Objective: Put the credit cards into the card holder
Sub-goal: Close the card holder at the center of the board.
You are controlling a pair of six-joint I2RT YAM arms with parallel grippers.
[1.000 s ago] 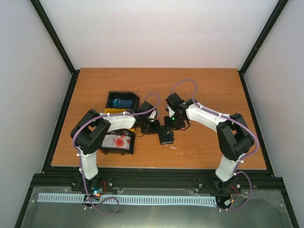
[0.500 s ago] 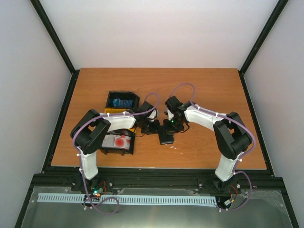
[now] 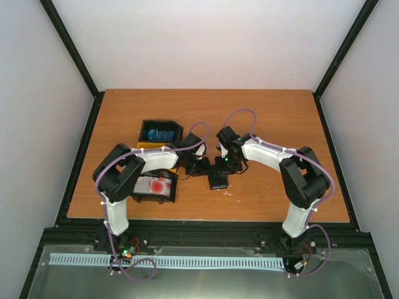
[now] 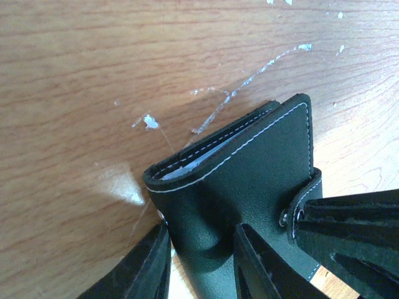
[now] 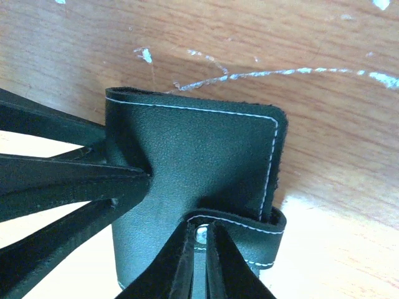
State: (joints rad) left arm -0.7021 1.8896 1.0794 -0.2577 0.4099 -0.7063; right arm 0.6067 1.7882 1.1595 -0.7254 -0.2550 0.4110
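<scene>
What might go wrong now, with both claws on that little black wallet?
The right gripper presses only on the thin snap tab, which may slip free. The left gripper clamps the card holder; the pressing could twist it. A pale card edge shows at the opening and might catch.

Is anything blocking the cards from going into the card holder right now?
Yes, the card holder itself: it is folded shut, its inside covered. The left gripper clamps its body, and the right gripper presses on the snap tab.
</scene>
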